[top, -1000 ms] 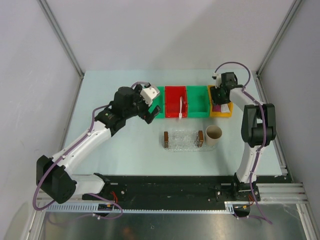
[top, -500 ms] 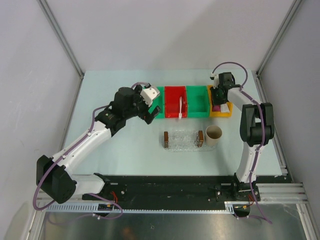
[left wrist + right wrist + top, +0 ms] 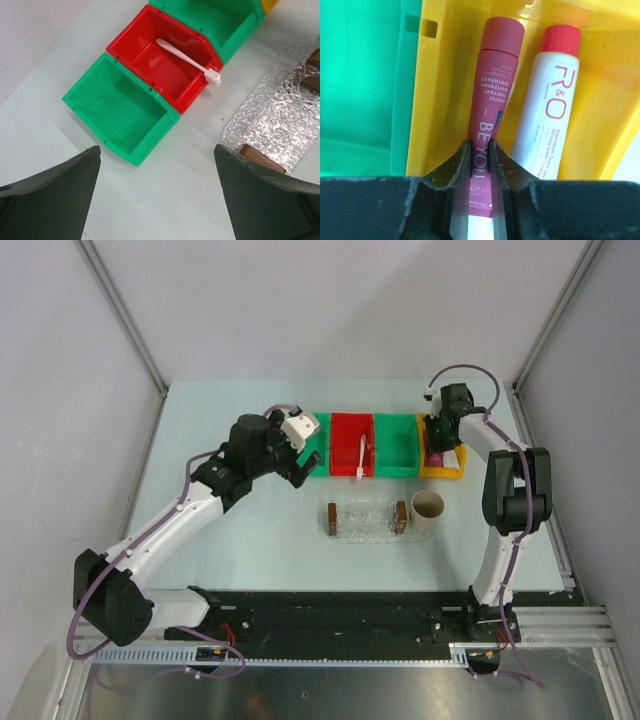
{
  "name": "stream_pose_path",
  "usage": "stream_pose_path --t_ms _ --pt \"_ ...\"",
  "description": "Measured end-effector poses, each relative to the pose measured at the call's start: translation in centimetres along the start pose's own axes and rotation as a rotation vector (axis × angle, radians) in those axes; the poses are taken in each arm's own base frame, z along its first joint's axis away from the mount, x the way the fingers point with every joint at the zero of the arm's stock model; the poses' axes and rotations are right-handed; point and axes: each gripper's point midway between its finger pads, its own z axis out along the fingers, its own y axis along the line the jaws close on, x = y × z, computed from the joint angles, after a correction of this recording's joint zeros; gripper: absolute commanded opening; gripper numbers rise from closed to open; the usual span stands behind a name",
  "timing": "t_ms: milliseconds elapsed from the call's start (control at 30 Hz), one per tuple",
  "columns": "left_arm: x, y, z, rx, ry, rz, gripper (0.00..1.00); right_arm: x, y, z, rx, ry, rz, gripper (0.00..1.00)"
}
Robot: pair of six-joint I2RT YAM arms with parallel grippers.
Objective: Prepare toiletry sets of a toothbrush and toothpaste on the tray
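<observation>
Grasp step — my right gripper (image 3: 478,151) pinches the flat magenta-pink toothpaste tube (image 3: 495,85); next I'd lift it to the clear bumpy tray (image 3: 366,534).

Bright even overhead light, faint soft shadows, sharp focus

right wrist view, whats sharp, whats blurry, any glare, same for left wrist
Right wrist view: the toothpaste print is sharp, the right end effector shut on it is dark, slightly soft, glare streaks the rim of the yellow bin. Left wrist view: the tray glints all over; the open left end effector is dark, detail lost.
</observation>
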Motion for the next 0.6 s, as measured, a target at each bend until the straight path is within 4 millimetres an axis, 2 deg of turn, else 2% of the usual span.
stream_pose_path --t_ms 133,433,600 --pt "0.0 0.0 0.0 -0.001 0.001 0.000 1.00 -0.4 -0.3 -1.3 0.000 -0.001 0.012 0.12" --pt "0.0 0.0 0.0 -0.001 0.001 0.000 1.00 -3.7 -1.1 -4.8 -0.001 -0.083 0.031 0.10" --pt "0.1 0.0 0.1 0.001 0.002 -0.001 1.00 -4.8 -0.8 -6.3 -0.037 -0.111 0.038 0.11"
